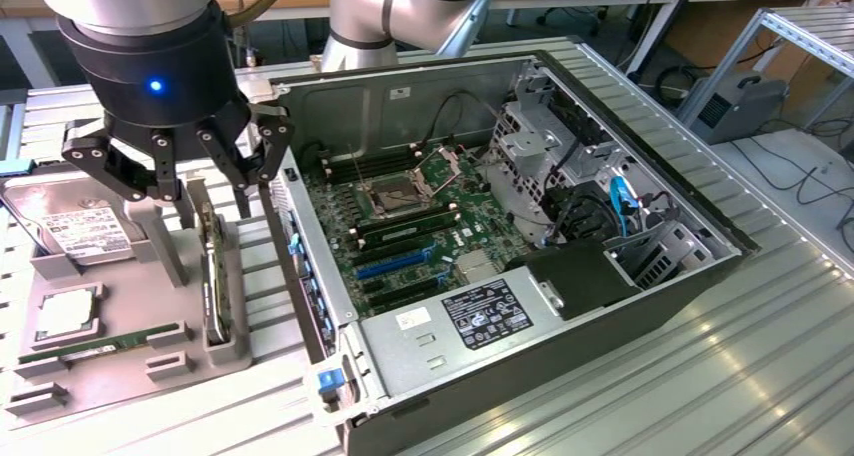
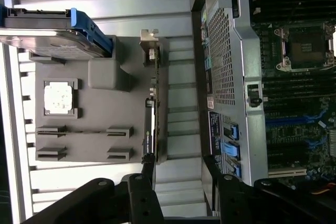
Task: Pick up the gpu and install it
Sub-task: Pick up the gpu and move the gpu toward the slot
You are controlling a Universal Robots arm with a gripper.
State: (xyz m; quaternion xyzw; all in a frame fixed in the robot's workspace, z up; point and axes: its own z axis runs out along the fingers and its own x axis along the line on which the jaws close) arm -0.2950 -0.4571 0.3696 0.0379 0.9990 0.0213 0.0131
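At nine o'clock of the open computer case point(image 1: 694, 286) in the exterior view, the gpu point(image 1: 214, 266) stands on edge in a grey holder point(image 1: 134, 326) on the table point(image 1: 747, 376). Above it hangs the hand point(image 1: 214, 204), fingers spread, holding nothing. The hard drive point(image 1: 74, 231) has a white label and the case has a black sticker point(image 1: 487, 314); the print on both is too small to read.

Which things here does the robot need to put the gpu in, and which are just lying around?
Needed: thin flat black card with a silvery metal end bracket (the gpu), the open black claw above it, the open black computer case.
Just lying about: boxy silver hard drive with a white label, narrow green memory stick, small square silver chip.
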